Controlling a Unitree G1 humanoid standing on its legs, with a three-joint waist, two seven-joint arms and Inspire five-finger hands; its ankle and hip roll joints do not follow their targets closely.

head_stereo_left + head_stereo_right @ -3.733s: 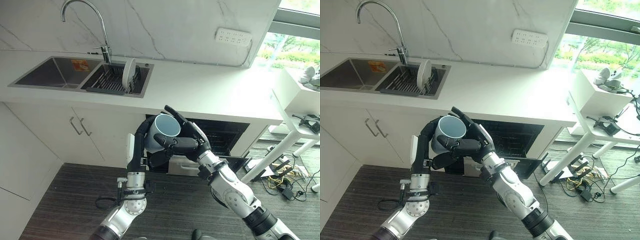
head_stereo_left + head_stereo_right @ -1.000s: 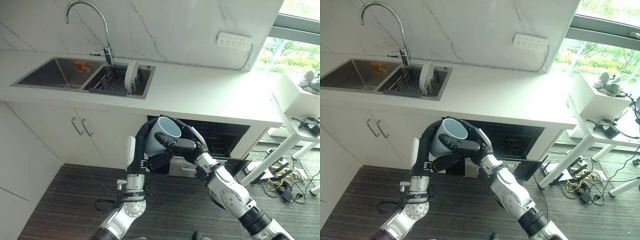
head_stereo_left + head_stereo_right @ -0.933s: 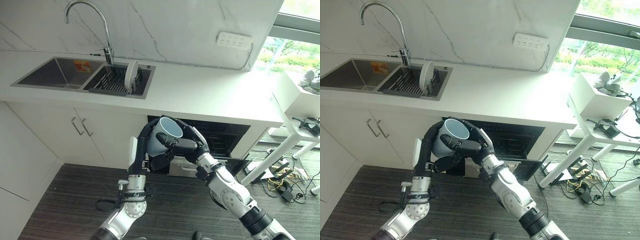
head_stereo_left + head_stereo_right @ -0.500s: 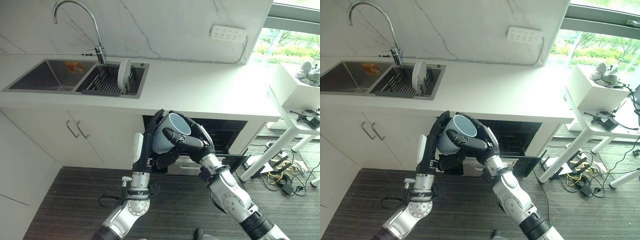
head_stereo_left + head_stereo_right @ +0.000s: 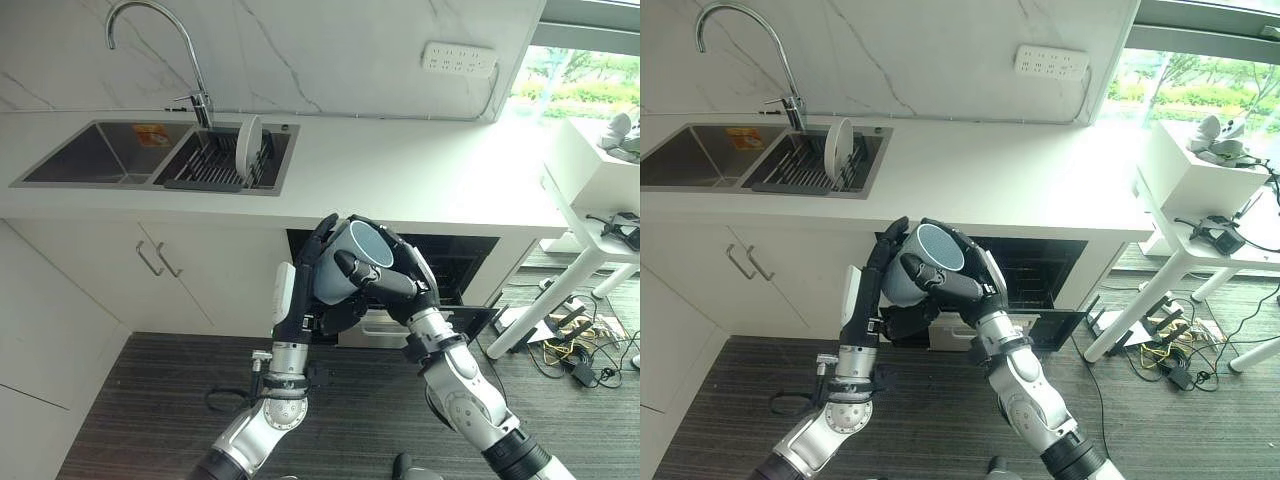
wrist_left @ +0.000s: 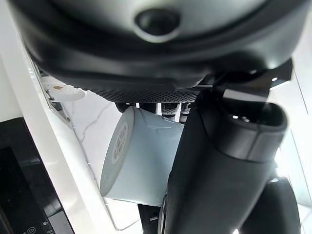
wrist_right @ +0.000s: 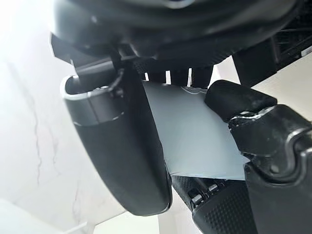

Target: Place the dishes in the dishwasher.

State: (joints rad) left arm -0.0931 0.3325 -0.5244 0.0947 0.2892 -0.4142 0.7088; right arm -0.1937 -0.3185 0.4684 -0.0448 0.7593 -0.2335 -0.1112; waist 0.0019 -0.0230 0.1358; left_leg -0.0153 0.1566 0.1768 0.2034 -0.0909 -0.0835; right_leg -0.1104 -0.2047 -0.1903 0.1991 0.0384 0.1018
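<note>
A pale blue-grey cup (image 5: 335, 277) hangs in the air in front of the open dishwasher (image 5: 455, 262), tilted with its mouth up and to the right. My right hand (image 5: 382, 281) is curled round it, thumb across its side and fingers over the far rim; the right wrist view shows the cup (image 7: 195, 136) between thumb and fingers. My left hand (image 5: 312, 258) lies against the cup's left side with straight fingers, thumb below. The left wrist view shows the cup (image 6: 141, 161) past the thumb. A white plate (image 5: 247, 148) stands on edge in the sink rack (image 5: 205, 160).
The dishwasher door (image 5: 472, 322) hangs open low at the right. A white counter (image 5: 400, 180) runs above it, with the sink (image 5: 90, 155) and tap (image 5: 150, 25) at the left. A white table (image 5: 590, 195) and floor cables (image 5: 565, 350) stand at the right.
The left fingers, earlier curled over the cup, have straightened along its side. The cup has tipped its mouth toward the right and moved slightly toward the dishwasher. The camera has shifted.
</note>
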